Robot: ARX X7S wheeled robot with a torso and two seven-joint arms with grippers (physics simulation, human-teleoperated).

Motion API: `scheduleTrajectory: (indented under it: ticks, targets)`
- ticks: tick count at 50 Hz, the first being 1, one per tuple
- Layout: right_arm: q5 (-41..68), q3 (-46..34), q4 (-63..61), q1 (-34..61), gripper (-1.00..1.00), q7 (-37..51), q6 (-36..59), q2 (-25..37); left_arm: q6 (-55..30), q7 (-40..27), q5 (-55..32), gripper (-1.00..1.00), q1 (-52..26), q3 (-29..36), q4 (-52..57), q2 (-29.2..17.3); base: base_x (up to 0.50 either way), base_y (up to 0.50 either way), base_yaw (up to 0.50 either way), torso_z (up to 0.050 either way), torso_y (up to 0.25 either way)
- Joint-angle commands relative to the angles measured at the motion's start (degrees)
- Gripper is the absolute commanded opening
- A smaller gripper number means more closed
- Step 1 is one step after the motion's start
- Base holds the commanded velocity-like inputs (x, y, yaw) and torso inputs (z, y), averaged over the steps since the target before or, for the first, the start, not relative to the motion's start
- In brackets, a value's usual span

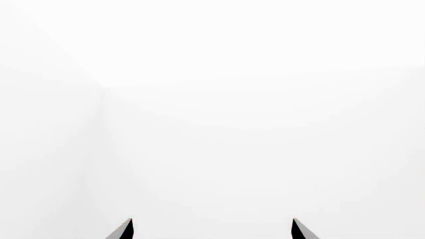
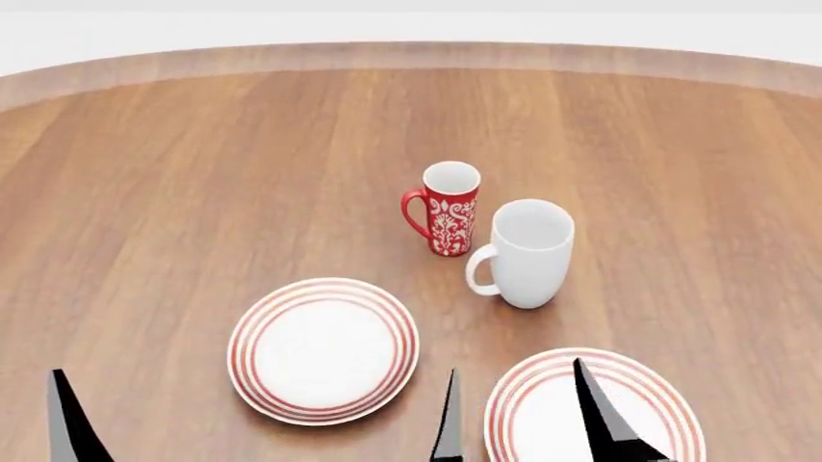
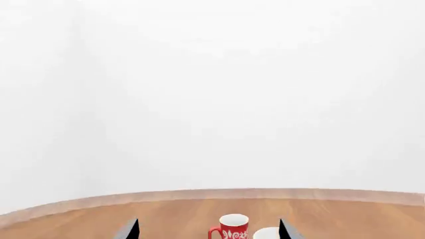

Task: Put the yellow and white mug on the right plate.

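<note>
Yellow and white mug: it shows in none of the three views, so its place relative to either set of jaws cannot be told.

The right gripper [image 2: 513, 367] has its jaws wide apart with nothing between them. In the head view one dark finger crosses the right plate [image 2: 657, 387], its tip almost at the plate's far rim. The other finger stands in the gap between this plate and the left plate [image 2: 257, 327]. How high the fingers hang above the plate cannot be told. Straight ahead of these jaws, well apart from them, stands the white mug [image 2: 526, 252], upright, handle toward the left plate. Just beyond it and a little to the left is the red patterned mug [image 2: 449, 210], also upright; whether the two mugs touch cannot be told. The right wrist view agrees: both mugs sit between the two fingertips, far off, on the wooden table [image 2: 192, 173].

The left gripper [image 1: 212, 220] also has its jaws apart and empty. Its wrist view shows only the two fingertips against a blank white background. In the head view a single dark left finger [image 2: 67, 419] rises at the lower left corner, outside the left plate and well apart from both mugs.
</note>
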Motion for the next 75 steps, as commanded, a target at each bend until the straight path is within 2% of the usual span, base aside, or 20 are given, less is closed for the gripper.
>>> scheduleTrajectory:
  ticks: [1,13,17,34,75]
  targets:
    - [1.7,-3.1,1.9,6.4,1.0,-4.3,18.9,3.6,0.6,0.8,0.5,1.0,0.2,-0.8,0.0,0.6,0.0,0.0,0.0,0.0,0.0]
    - [8.0,-7.0,-1.0,12.3,1.0,-14.1,32.1,9.9,-0.1,0.5,0.3,1.0,0.0,0.0,-0.5,0.1,0.0,0.0,0.0,0.0,0.0]
    - [13.4,-7.8,-4.6,13.4,1.0,-17.9,39.3,12.9,-0.5,0.5,0.3,1.0,0.0,0.3,-0.5,0.0,0.0,0.0,0.0,0.0,0.0]
    - [14.3,-11.9,-7.7,13.0,1.0,-24.8,43.6,19.3,-1.7,0.1,0.6,1.0,0.1,1.3,-0.8,-0.5,0.0,0.0,0.0,0.0,0.0]
    - [9.8,-19.1,-0.8,18.1,1.0,-28.5,45.7,16.5,-2.6,-0.9,-0.3,1.0,-0.4,3.1,-1.9,-1.7,0.0,0.0,0.0,0.0,0.0]
